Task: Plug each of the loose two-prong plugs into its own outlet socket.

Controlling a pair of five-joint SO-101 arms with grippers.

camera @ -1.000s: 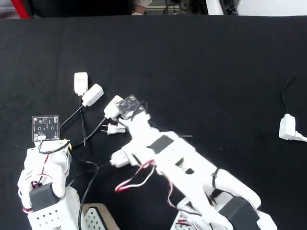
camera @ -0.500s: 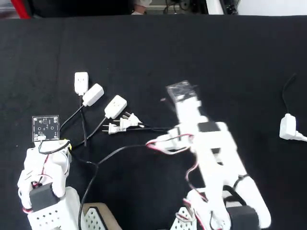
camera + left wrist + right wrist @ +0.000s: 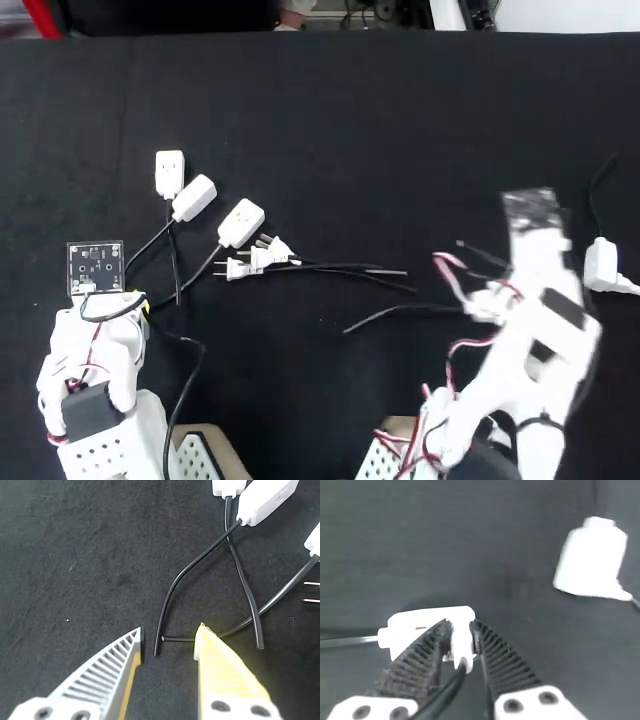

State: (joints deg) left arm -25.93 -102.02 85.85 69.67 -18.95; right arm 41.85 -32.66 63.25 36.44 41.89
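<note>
My right gripper (image 3: 461,630) is shut on a white two-prong plug (image 3: 427,626) whose black cable trails back across the table. It hangs close to a white outlet socket (image 3: 591,565) with a plug already in it, which lies at the table's right edge (image 3: 599,264). The right arm (image 3: 535,290) stands beside that socket. Two loose white plugs (image 3: 250,260) lie left of centre, next to three white sockets (image 3: 193,198). My left gripper (image 3: 167,632) is open low over black cables (image 3: 172,595), near the left arm (image 3: 95,340) at the front left, with nothing between its fingers.
Black cables (image 3: 330,270) run from the two loose plugs toward the middle, and another cable (image 3: 400,315) stretches to the right arm. The black tabletop (image 3: 380,130) is bare at the back. Red and white wires hang from the right arm.
The right arm has swung from the plug cluster at left of centre far to the right, dragging a plug joined to a socket, with their cables, toward the already plugged pair. The left arm has stayed still.
</note>
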